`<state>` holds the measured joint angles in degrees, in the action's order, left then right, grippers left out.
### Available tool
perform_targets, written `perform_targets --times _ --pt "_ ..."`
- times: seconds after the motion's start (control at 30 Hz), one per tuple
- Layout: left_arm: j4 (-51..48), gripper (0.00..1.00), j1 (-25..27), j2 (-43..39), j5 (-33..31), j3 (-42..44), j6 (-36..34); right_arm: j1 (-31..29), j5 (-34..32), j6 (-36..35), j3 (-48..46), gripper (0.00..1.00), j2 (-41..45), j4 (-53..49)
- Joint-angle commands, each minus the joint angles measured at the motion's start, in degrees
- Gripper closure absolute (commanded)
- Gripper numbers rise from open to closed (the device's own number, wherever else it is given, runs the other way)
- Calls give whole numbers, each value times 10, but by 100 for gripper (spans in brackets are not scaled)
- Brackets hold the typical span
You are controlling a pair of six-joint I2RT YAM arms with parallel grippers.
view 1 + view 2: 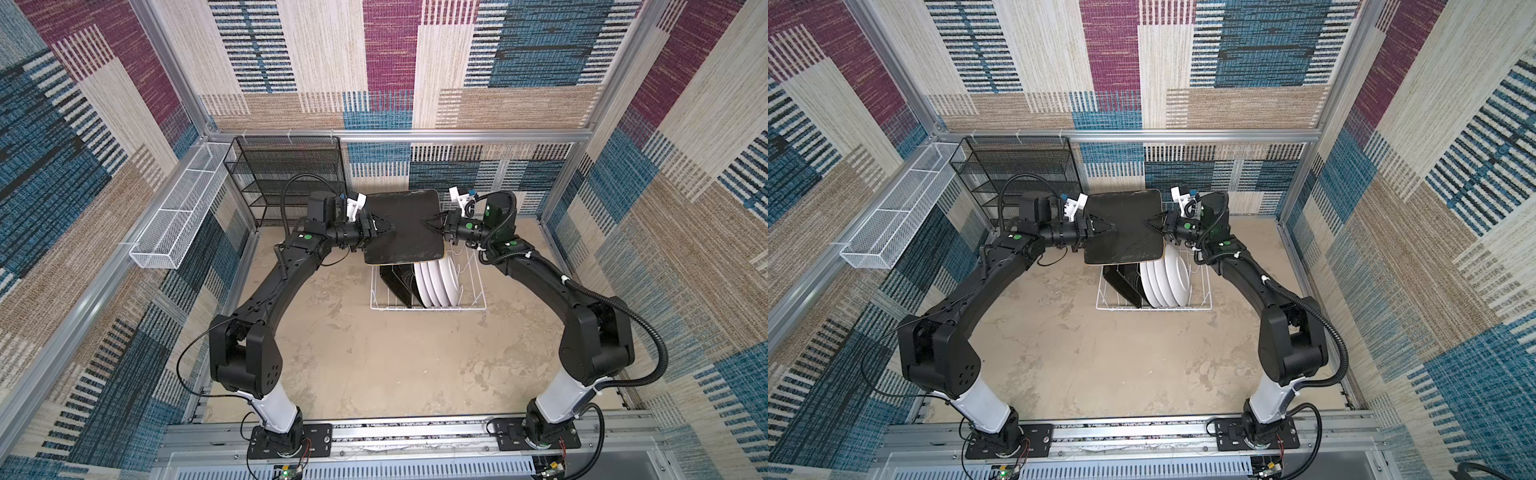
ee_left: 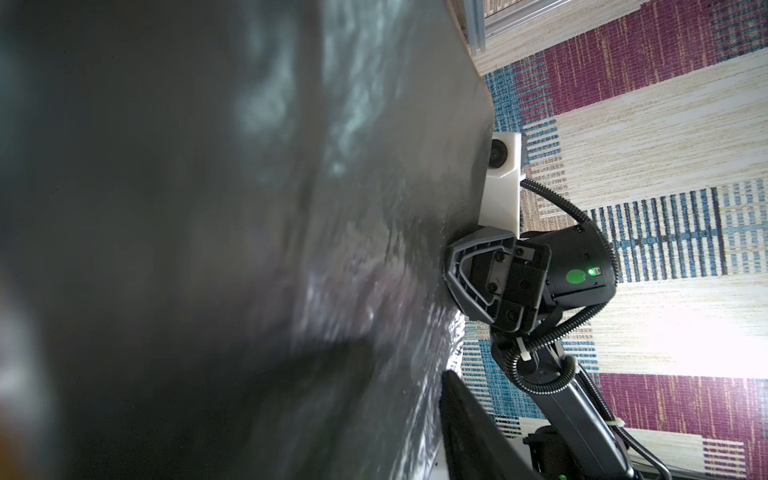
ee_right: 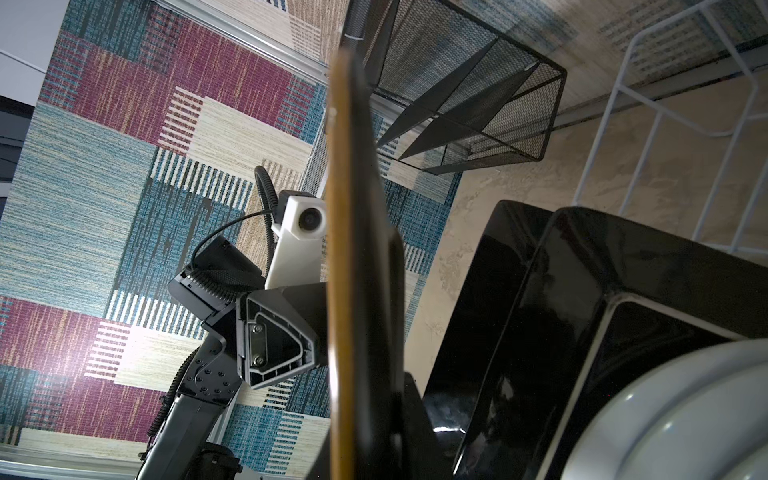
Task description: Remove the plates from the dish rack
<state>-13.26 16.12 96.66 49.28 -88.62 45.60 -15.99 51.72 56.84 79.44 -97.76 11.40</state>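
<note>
The held square plate (image 1: 402, 239) hangs tilted above the far end of the dish rack (image 1: 469, 308), with its black back turned up in both top views. That back is glossy and faintly rippled, streaked with grey, and the corners are rounded. The right wrist view shows an ochre rim.

The right gripper (image 1: 428, 223) is pinched narrow on the plate's right edge. The left gripper (image 1: 390, 227) has ribbed, triangular black fingers that straddle the left edge, one over the back and one under the face. Whether they press the plate cannot be told.

In the rack, glossy black-backed square plates (image 1: 395, 282) lean at the left. Just beside them a row of smooth round white plates (image 1: 436, 282) stands on edge.

The rack is thin white wire with flared sides and sits on a mottled beige tabletop (image 1: 374, 365). A black mesh shelf unit (image 1: 286, 174) stands at the far left, near a long white mesh basket (image 1: 178, 220).
</note>
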Motion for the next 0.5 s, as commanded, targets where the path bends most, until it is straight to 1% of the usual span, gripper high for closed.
perform_targets --times 0.0,0.07,0.13,0.33,0.43,0.47 --pt "18 72 1 -10 36 2 -30 0 17 40 1 100 1 73" --pt "13 75 1 -16 38 2 -37 0 19 37 2 100 1 72" --pt "7 74 1 -22 45 2 -44 0 21 33 3 100 2 70" --pt "-36 55 -11 -40 47 -2 -76 1 35 12 20 100 2 50" --pt "-48 48 -23 -47 46 -1 -81 3 38 2 28 100 2 40" --pt "-48 48 -26 -48 47 0 -80 2 39 0 30 100 2 37"
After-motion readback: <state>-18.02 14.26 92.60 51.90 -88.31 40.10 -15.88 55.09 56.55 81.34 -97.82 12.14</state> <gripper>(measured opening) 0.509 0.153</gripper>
